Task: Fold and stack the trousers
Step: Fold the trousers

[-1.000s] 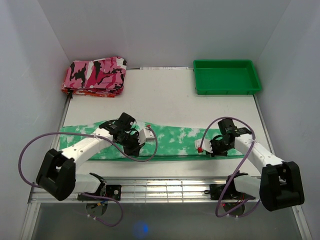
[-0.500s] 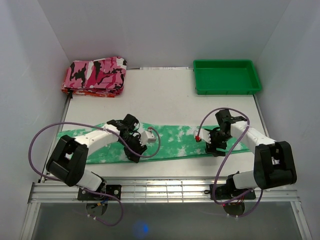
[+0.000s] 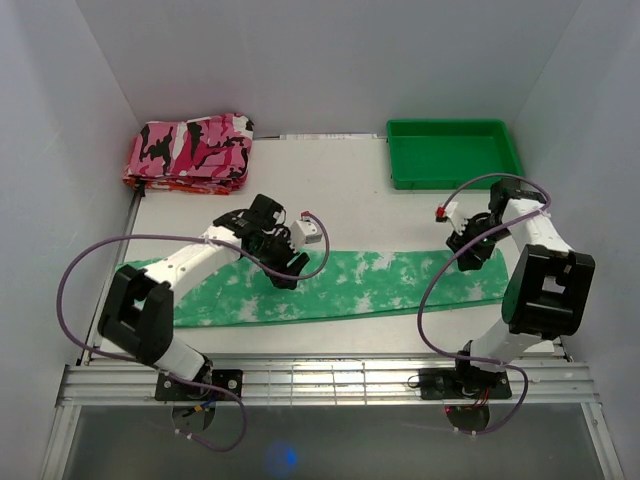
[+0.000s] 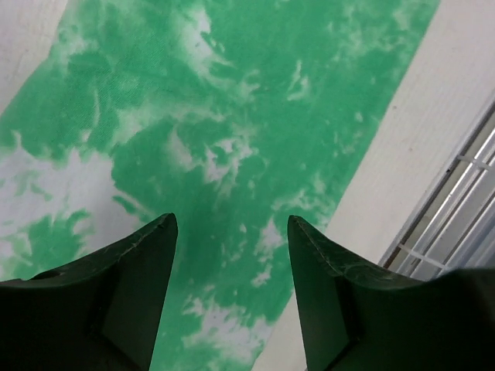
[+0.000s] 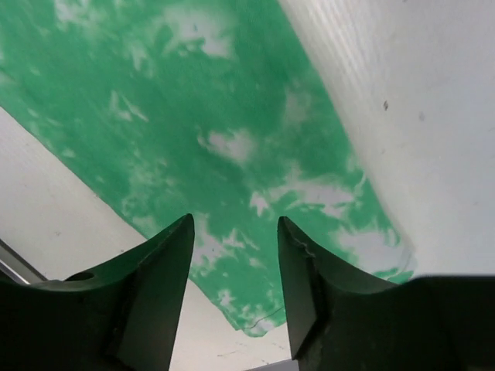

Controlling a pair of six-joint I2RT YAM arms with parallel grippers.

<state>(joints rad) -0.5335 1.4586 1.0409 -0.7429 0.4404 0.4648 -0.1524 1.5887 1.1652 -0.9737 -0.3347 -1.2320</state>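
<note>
The trousers point(image 3: 370, 285), bright green with white blotches, lie flat as one long folded strip across the table, left to right. My left gripper point(image 3: 288, 272) hovers over the strip's left-middle part. In the left wrist view it point(image 4: 230, 220) is open above the trousers point(image 4: 193, 116), with nothing between the fingers point(image 4: 139, 294). My right gripper point(image 3: 468, 258) hangs over the strip's right end, near its far edge. In the right wrist view it point(image 5: 234, 224) is open above the trousers point(image 5: 193, 93) and holds nothing.
A folded pink, black and white camouflage cloth point(image 3: 190, 150) sits at the back left. A green plastic tray point(image 3: 453, 152) stands at the back right. White walls close in both sides. A slatted metal rail point(image 3: 330, 375) runs along the near table edge.
Both grippers were shut low at the cloth's near edge; they have since opened, let go and moved up and toward the far side. The strip now lies flatter.
</note>
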